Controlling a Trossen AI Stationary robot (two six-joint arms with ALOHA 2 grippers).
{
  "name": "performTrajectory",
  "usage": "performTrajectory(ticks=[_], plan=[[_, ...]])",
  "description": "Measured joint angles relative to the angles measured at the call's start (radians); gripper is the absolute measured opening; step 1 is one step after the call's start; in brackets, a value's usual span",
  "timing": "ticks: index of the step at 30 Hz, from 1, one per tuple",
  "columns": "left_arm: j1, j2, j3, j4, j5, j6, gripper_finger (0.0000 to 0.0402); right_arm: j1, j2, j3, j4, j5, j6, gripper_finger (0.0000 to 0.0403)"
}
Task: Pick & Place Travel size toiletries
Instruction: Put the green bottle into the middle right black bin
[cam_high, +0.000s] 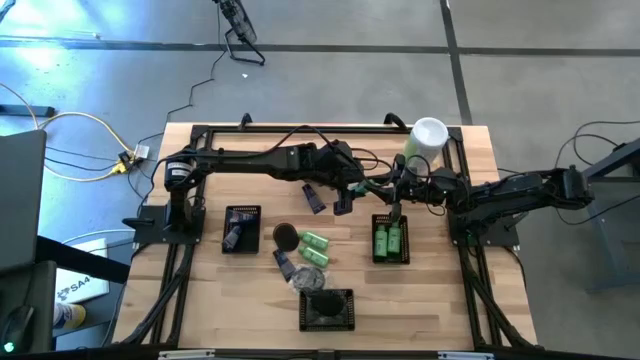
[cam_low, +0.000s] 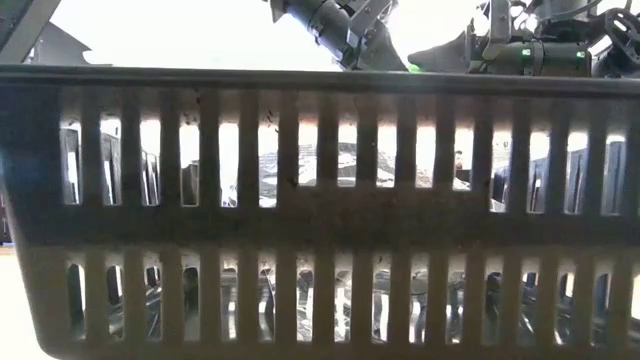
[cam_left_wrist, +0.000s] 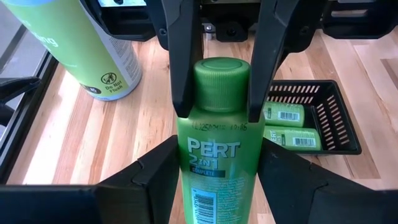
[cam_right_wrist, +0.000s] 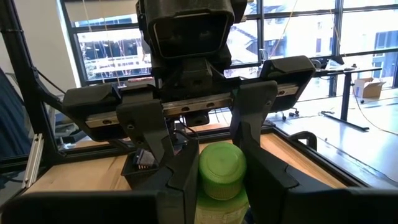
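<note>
On the left of the surface (cam_high: 440, 300), a black basket (cam_high: 241, 229) already holds a small dark tube, so that bit of sorting looks done. Just right of it, loose items are left lying: a dark round piece (cam_high: 285, 235), a green bottle (cam_high: 315, 241), another green one under it, a black tube (cam_high: 284, 264) and a crinkly packet (cam_high: 310, 279). Below them the front basket (cam_high: 326, 310) has something dark inside; I cannot tell what.

In the middle, above the surface, both arms meet on one green shampoo bottle (cam_left_wrist: 214, 155). The left pincer (cam_left_wrist: 217, 81) has its fingers clamped on either side of the bottle's body. The right pincer (cam_right_wrist: 214, 168) closes about the same bottle from the opposite side, its fingers pressed against the cap. This reads as a hand-over between the arms, with neither one letting go yet. Another black tube (cam_high: 314, 197) lies on the boards beneath the left arm.

Further right, the right-hand basket (cam_high: 391, 240) already carries two green bottles laid side by side, probably where the held one belongs. Behind it stands a tall pale-green canister (cam_high: 424, 140) with a white lid, near the right arm's path; it could be knocked. Roughly half the items seem sorted.
</note>
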Motion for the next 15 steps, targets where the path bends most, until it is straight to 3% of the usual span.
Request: performTrajectory(ticks=[10, 15], plan=[[0.0, -0.003, 0.0, 0.035, -0.006, 0.0, 0.0253, 0.0, 0.001, 0.0, -0.01, -0.006, 0.002, 0.0095], [0.001, -0.009, 0.001, 0.015, -0.007, 0.0, 0.0259, 0.0, -0.016, 0.0, -0.062, -0.001, 0.008, 0.0095]])
